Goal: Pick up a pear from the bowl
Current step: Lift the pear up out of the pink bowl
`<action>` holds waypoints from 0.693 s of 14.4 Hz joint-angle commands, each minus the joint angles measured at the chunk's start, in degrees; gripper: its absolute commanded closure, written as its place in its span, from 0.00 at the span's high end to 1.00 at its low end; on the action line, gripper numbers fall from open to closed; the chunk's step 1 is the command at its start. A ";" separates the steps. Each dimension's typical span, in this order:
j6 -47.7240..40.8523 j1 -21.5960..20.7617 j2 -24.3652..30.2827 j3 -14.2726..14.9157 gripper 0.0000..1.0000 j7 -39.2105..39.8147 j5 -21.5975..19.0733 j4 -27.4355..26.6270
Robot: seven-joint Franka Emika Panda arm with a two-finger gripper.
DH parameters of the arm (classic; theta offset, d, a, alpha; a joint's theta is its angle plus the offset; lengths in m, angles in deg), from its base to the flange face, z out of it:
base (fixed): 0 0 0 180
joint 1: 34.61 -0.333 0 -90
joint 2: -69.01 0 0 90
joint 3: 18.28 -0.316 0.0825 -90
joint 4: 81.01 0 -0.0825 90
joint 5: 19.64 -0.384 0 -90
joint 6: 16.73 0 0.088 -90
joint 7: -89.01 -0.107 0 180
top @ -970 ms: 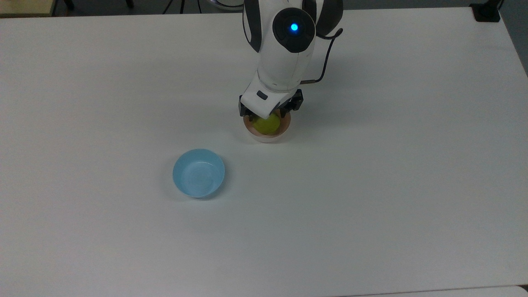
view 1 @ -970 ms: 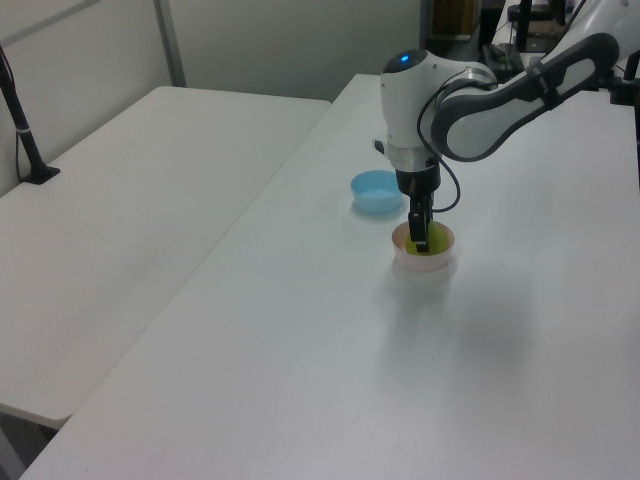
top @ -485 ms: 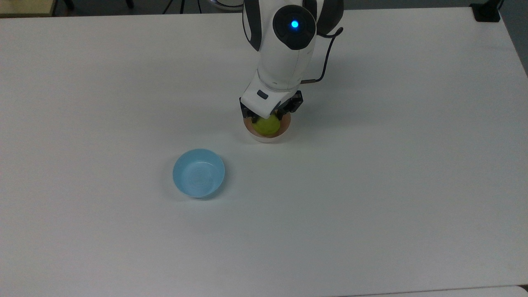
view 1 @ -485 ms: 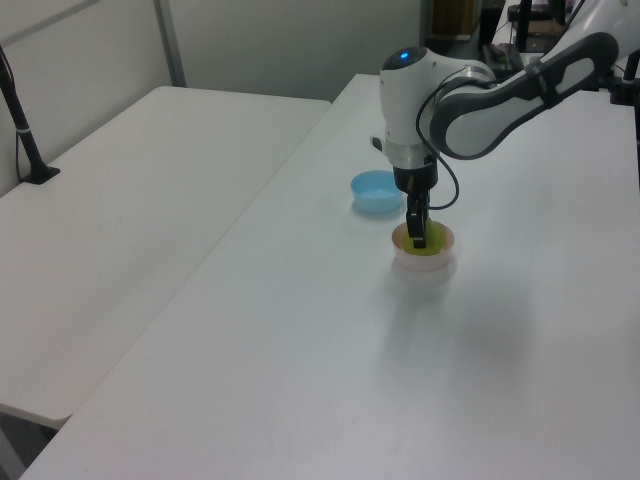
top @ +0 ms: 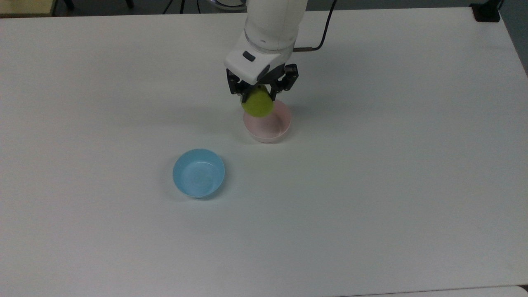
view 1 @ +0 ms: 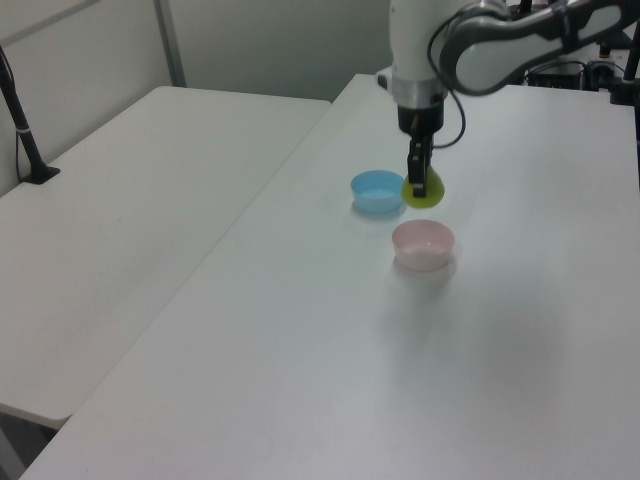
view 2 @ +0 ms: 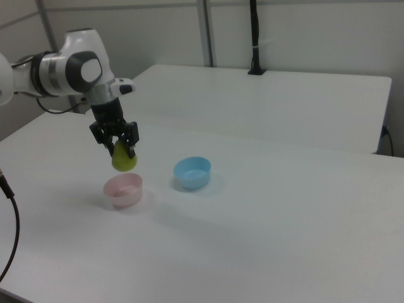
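Fingers (top: 243, 91) grip the pear (top: 257, 105) above the pink bowl (top: 272, 128).

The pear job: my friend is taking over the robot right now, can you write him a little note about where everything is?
Claw: shut on the pear, holding it in the air above the pink bowl.
Pink bowl: on the white table, nothing in it.
Blue bowl: sits apart, not part of the job.
Done: pear is out of the bowl.
Left: just keep hold of it.

arm (top: 272, 24) cut off at top edge — pear (top: 257, 104) stem hidden
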 commanded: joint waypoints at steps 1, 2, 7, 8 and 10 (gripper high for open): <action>-3.69 4.26 3.75 0.55 0.27 4.30 -0.24 -0.55; -3.95 6.11 3.67 0.64 0.27 5.45 -0.24 -0.63; -0.20 15.78 1.74 0.64 0.28 11.69 -0.24 -2.74; 1.74 16.41 0.95 0.64 0.28 11.88 -0.24 -3.18; 3.95 17.90 -0.97 0.64 0.28 11.97 -0.07 -3.36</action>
